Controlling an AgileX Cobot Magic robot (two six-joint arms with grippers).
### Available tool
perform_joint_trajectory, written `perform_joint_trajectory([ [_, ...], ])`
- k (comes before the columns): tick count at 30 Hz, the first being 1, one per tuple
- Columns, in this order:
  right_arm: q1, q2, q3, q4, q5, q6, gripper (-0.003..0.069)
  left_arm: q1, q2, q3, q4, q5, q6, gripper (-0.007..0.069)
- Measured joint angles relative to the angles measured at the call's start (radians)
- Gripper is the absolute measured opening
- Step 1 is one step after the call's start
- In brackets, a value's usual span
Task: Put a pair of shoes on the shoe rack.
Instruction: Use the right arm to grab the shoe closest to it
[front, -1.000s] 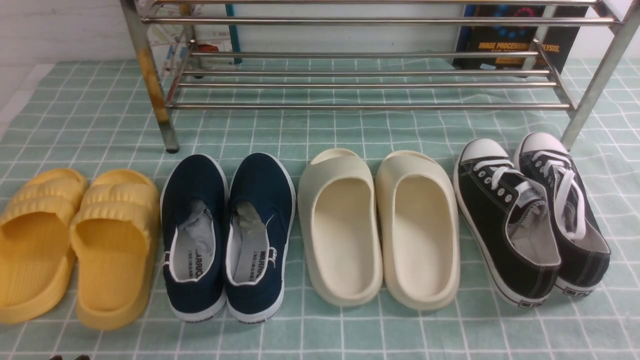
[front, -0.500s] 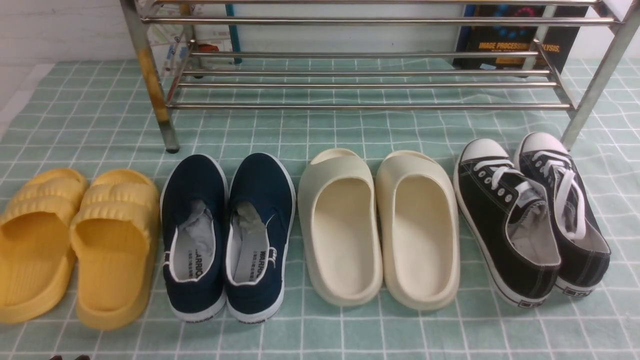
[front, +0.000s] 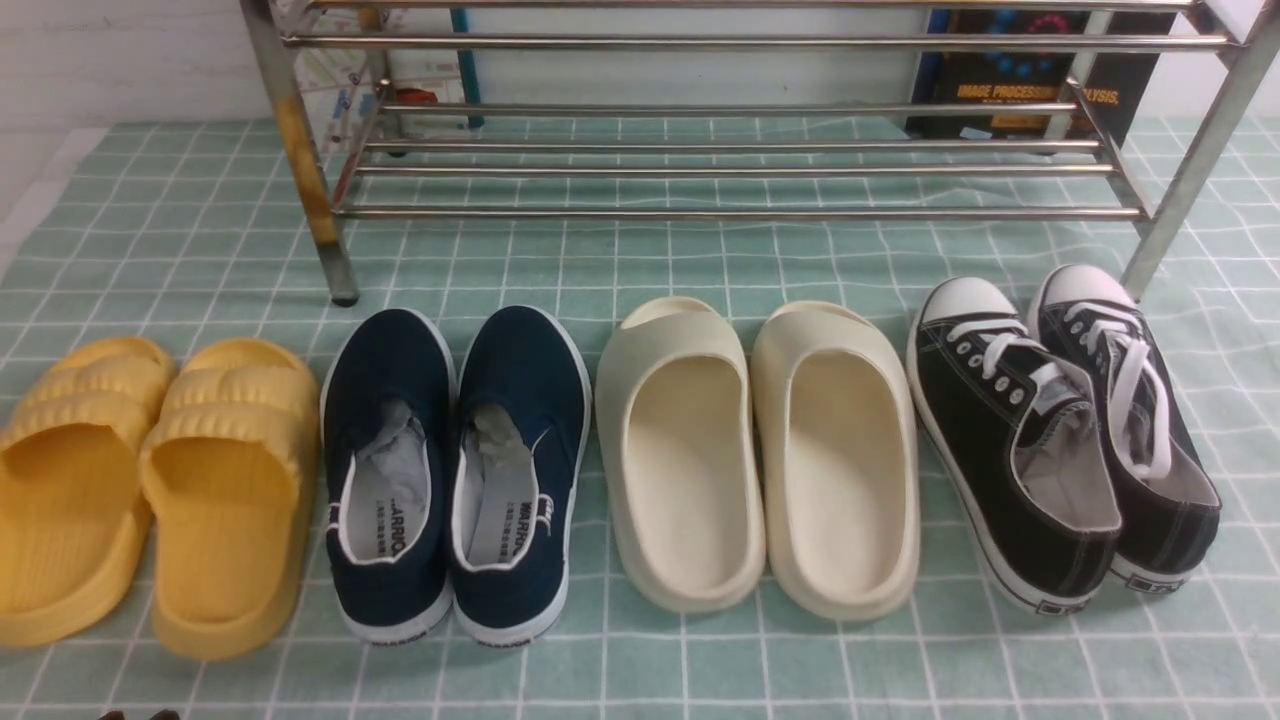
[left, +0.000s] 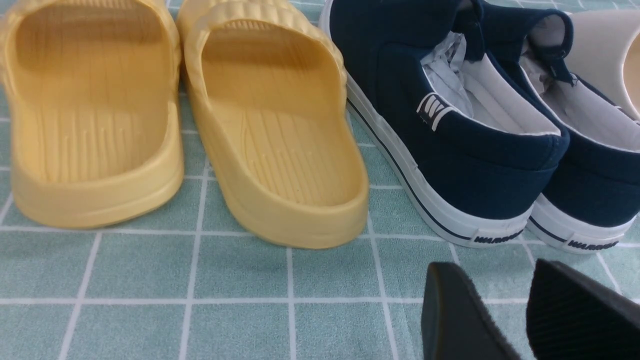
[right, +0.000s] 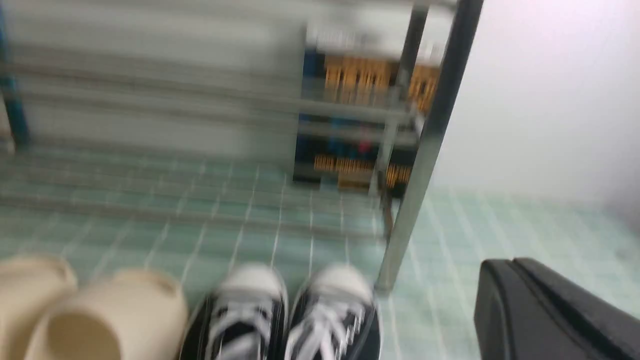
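The pair of shoes, two black lace-up sneakers (front: 1010, 440) with white toe caps, lies side by side at the right end of the row, toes toward the shoe rack (front: 740, 170). They also show, blurred, in the right wrist view as the black sneakers (right: 280, 320) just before the rack's leg (right: 425, 165). My right gripper (right: 510, 267) is shut with nothing in it, off to the side of the sneakers and apart from them. My left gripper (left: 492, 270) is open and empty, hovering over the cloth on the near side of the navy slip-ons (left: 450, 125).
On the green checked cloth (front: 640, 260) stand yellow slippers (front: 150, 480), navy slip-ons (front: 460, 460) and cream slippers (front: 760, 450), left to right. A dark book (front: 1040, 80) leans behind the rack's right end. A white wall is at the back.
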Motion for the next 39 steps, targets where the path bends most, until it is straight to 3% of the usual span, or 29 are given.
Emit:
perform_joint_trajectory([
  [3,0.0,0.239,-0.138,0.055,0.273,-0.013,0.001,0.0,0.0,0.0,0.0,0.0,0.0,0.0239],
  [6,0.017,0.442,-0.232,0.146,0.436,-0.06,0.0015,0.0,0.0,0.0,0.0,0.0,0.0,0.0239],
  [12,0.164,0.667,-0.342,0.205,0.519,-0.119,0.0052,0.0,0.0,0.0,0.0,0.0,0.0,0.0239],
  [18,0.271,0.875,-0.433,0.089,0.551,0.061,0.0222,0.0,0.0,0.0,0.0,0.0,0.0,0.0239],
  [22,0.303,0.961,-0.446,0.012,0.535,0.126,0.04,0.0,0.0,0.0,0.0,0.0,0.0,0.0239],
  [27,0.334,0.993,-0.446,0.011,0.467,0.135,0.0454,0.0,0.0,0.0,0.0,0.0,0.0,0.0239],
  [31,0.343,1.025,-0.448,0.013,0.395,0.142,0.0414,0.0,0.0,0.0,0.0,0.0,0.0,0.0239],
  [33,0.344,1.07,-0.449,0.014,0.374,0.17,0.032,0.0,0.0,0.0,0.0,0.0,0.0,0.0239],
  [34,0.344,1.072,-0.449,0.014,0.374,0.17,0.0311,0.0,0.0,0.0,0.0,0.0,0.0,0.0239],
  [36,0.344,1.098,-0.449,0.013,0.374,0.199,0.0177,0.0,0.0,0.0,0.0,0.0,0.0,0.0239],
  [37,0.344,1.098,-0.449,0.013,0.374,0.2,0.0151,0.0,0.0,0.0,0.0,0.0,0.0,0.0239],
  [38,0.345,1.096,-0.451,0.015,0.375,0.207,0.0066,0.0,0.0,0.0,0.0,0.0,0.0,0.0239],
  [39,0.346,1.093,-0.45,0.017,0.376,0.215,0.0032,0.0,0.0,0.0,0.0,0.0,0.0,0.0239],
])
